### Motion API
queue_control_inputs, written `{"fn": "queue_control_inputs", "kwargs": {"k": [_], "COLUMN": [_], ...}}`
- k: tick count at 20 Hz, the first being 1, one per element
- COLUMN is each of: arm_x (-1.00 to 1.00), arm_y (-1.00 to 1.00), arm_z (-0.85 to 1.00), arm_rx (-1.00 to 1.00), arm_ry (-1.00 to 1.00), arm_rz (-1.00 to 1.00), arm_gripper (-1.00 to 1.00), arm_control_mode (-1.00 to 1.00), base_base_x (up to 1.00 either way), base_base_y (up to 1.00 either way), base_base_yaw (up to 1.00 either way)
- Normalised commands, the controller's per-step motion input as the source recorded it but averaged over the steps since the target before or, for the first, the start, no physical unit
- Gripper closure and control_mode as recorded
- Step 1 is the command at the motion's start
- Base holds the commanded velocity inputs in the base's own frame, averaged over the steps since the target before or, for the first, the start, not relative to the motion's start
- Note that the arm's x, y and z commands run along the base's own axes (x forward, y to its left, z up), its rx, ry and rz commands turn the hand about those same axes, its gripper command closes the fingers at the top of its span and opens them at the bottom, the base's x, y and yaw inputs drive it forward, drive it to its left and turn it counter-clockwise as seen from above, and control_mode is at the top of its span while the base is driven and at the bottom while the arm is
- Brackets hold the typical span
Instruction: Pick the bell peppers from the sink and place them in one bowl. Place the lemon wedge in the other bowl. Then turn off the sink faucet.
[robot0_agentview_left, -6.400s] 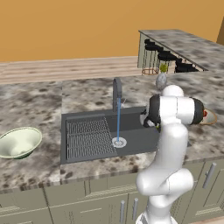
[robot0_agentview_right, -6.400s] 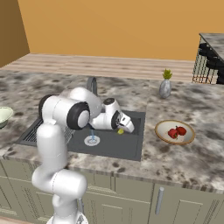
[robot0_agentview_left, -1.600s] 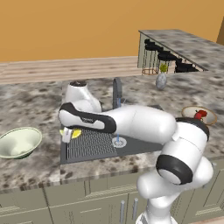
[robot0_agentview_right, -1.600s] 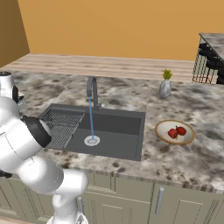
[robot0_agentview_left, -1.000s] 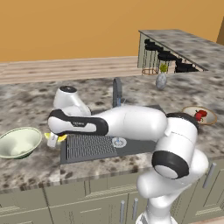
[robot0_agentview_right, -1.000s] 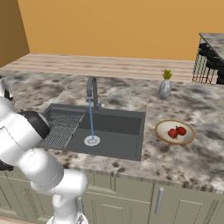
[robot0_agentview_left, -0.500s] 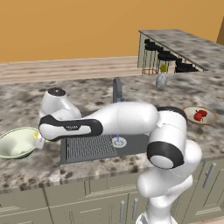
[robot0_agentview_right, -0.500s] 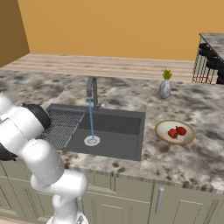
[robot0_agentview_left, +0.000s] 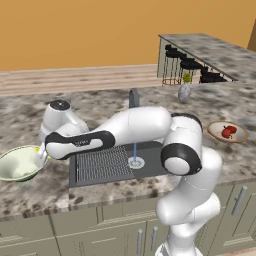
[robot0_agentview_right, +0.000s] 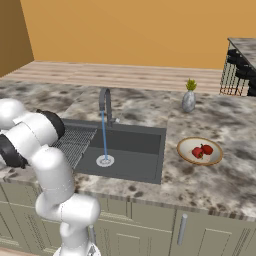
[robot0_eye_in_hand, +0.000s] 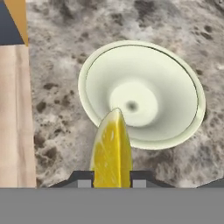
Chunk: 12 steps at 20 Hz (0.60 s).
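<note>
Fingers (robot0_eye_in_hand: 112, 178) clamped on the lemon wedge (robot0_eye_in_hand: 111, 148), hovering by the sink-side rim of the pale green bowl (robot0_eye_in_hand: 192, 92) on the table (robot0_eye_in_hand: 57, 78). Both bell peppers (robot0_agentview_right: 202, 150) sitting in the tan bowl (robot0_agentview_right: 186, 148). Faucet (robot0_agentview_right: 105, 102) running.

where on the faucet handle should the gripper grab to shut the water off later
Judging by its pose, take the small side handle, a stub sticking out beside the base of the sink faucet. Come down from above and the front with the fingers either side of it, clear of the tall arched spout and water stream. The gripper is shut on the lemon wedge now.
</note>
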Motion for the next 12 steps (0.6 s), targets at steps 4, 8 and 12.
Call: {"fn": "queue_control_inputs", "kwargs": {"k": [4,8,12], "arm_x": [0.19,0.18,0.22], "arm_y": [0.19,0.32,0.4], "arm_z": [0.0,0.0,0.0], "arm_rx": [0.0,0.0,0.0], "arm_ry": [0.0,-0.01,-0.04], "arm_rz": [-0.1,-0.1,-0.11], "arm_gripper": [1.0,1.0,1.0], "arm_control_mode": [-1.0,-1.0,-1.0], "base_base_x": [0.0,0.0,0.0], "base_base_y": [0.0,0.0,0.0], "base_base_yaw": [0.0,0.0,0.0]}}
